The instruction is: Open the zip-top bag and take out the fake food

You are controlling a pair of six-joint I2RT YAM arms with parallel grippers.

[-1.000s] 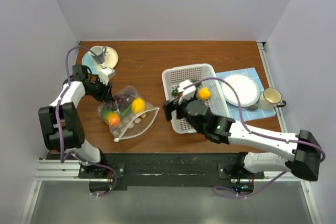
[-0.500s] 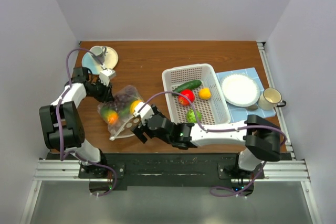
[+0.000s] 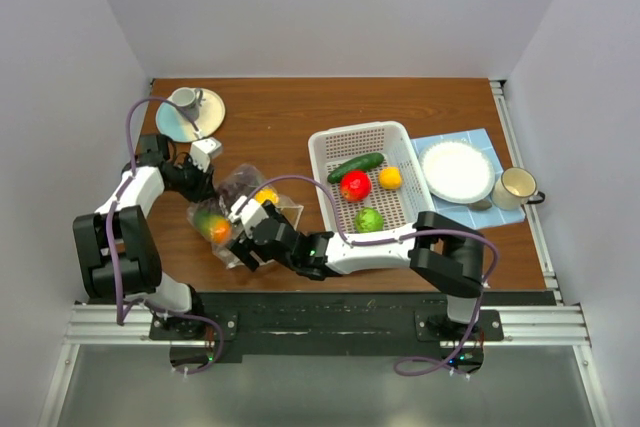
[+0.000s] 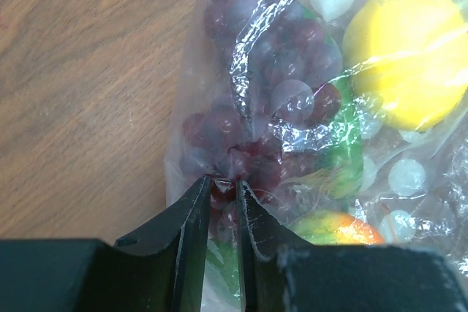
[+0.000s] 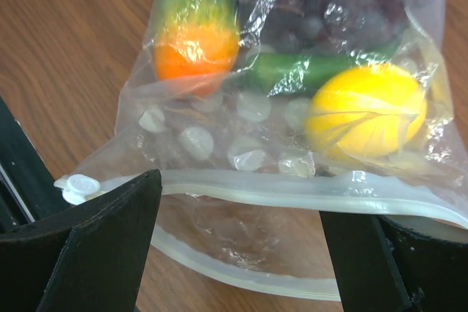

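Right gripper [image 5: 241, 206]: fingers spread wide, holding nothing. They straddle the open mouth of the zip-top bag [image 5: 219, 144], one finger near each end of the zip rim.
Left gripper [image 4: 223, 180]: jaws closed to a narrow slit on a fold of bag film at the far-left, closed end, hard against the purple grapes [image 4: 270, 78]. Cannot tell whether a grape is caught in the pinch.
Reason for hold: judged an anchor. The left pinch keeps the bag from sliding while the right arm works at the mouth, which faces near and right.
Bag position: flat on the table [image 3: 280, 117], left of the white basket [image 3: 360, 128].
In the bag: lemon [image 5: 365, 111] closest to the mouth; orange-and-green fruit [image 5: 196, 34] to one side; dark green piece [image 5: 281, 71] between them; grapes deepest.
In the basket: cucumber [image 3: 355, 164], red round fruit [image 3: 354, 185], orange [image 3: 390, 178], green round fruit [image 3: 369, 219].
Progress: judged partway, bag open, several pieces not yet out.
In the way: the upper zip lip and slack film lie across the lemon, so the fingers must pass under that lip.
Surroundings: white plate [image 3: 457, 169] on a blue mat [image 3: 485, 140] and a mug [image 3: 515, 187], right of the basket. Cup [image 3: 185, 99] on a saucer [image 3: 207, 119] at far left. All lie apart from the bag and none block the reach.
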